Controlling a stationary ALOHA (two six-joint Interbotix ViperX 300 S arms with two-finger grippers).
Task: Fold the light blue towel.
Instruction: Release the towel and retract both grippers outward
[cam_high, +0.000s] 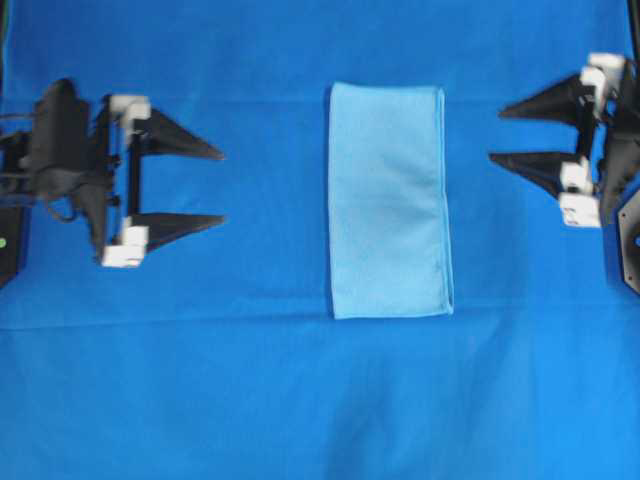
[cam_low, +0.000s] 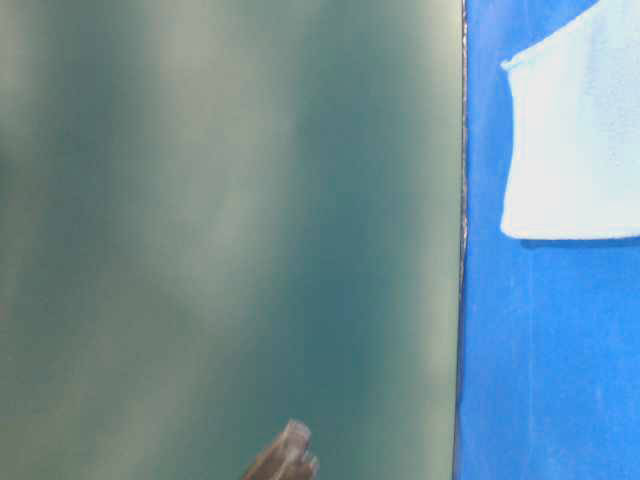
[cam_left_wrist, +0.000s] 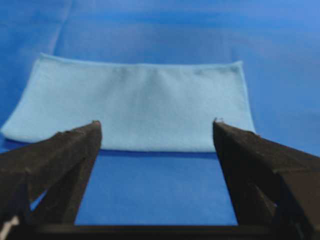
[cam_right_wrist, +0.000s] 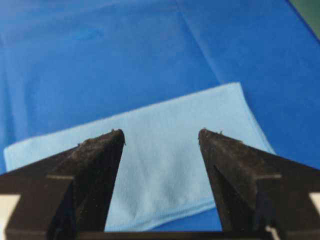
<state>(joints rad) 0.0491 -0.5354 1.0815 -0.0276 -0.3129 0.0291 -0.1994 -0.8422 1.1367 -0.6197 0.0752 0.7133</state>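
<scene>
The light blue towel (cam_high: 388, 200) lies flat in the middle of the deep blue cloth, folded into a tall narrow rectangle. It also shows as a wide band in the left wrist view (cam_left_wrist: 135, 107), ahead of the fingertips in the right wrist view (cam_right_wrist: 165, 165), and at the right edge of the table-level view (cam_low: 575, 140). My left gripper (cam_high: 220, 187) stands open to the towel's left, well apart from it, nothing between its fingers (cam_left_wrist: 70, 155). My right gripper (cam_high: 497, 134) stands open to the towel's right, a short gap away, its fingers (cam_right_wrist: 95, 165) empty.
A large royal-blue cloth (cam_high: 300, 400) covers the whole table. A blurred dark green surface (cam_low: 220, 220) fills most of the table-level view, with a small grey-brown tip (cam_low: 285, 455) at its bottom. Black arm hardware (cam_high: 628, 240) sits at the right edge.
</scene>
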